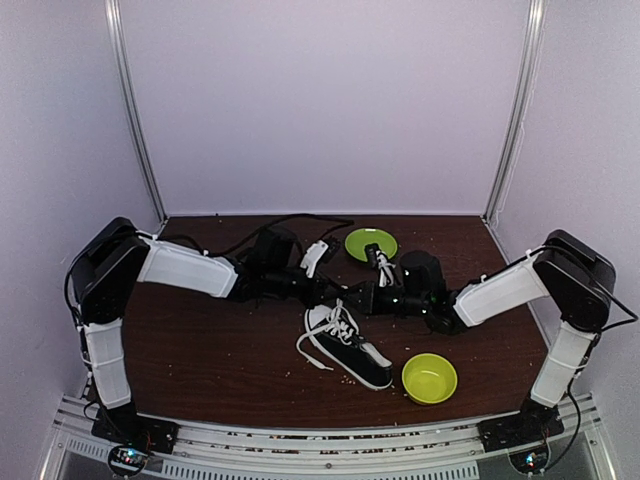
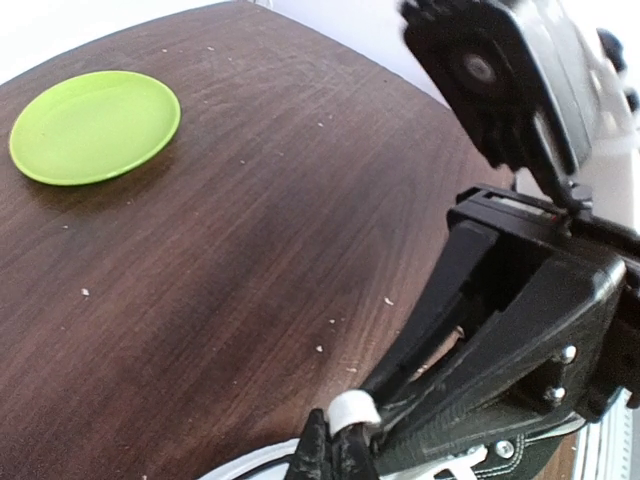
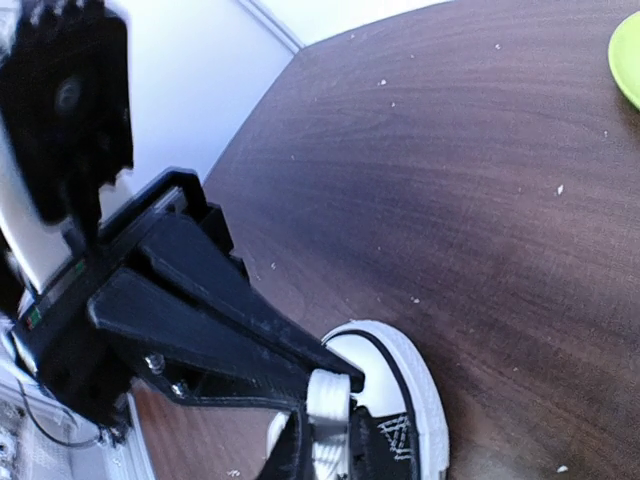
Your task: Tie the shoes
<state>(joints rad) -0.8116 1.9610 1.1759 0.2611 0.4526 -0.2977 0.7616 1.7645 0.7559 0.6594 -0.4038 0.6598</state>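
The black sneaker (image 1: 350, 350) lies mid-table, white toe cap toward the far left, heel toward the green bowl. Its white laces (image 1: 338, 322) rise from the eyelets to both grippers, which meet just above the toe. My left gripper (image 1: 325, 296) is shut on a white lace (image 2: 356, 410); its fingertips (image 2: 322, 452) show at the bottom of the left wrist view. My right gripper (image 1: 354, 298) is shut on a white lace (image 3: 329, 400) right over the toe cap (image 3: 398, 385). Each wrist view is partly blocked by the other gripper's black body.
A green plate (image 1: 371, 243) lies at the back centre; it also shows in the left wrist view (image 2: 95, 125). A green bowl (image 1: 429, 378) stands near the front right, beside the shoe's heel. A loose lace loop (image 1: 305, 352) trails left of the shoe.
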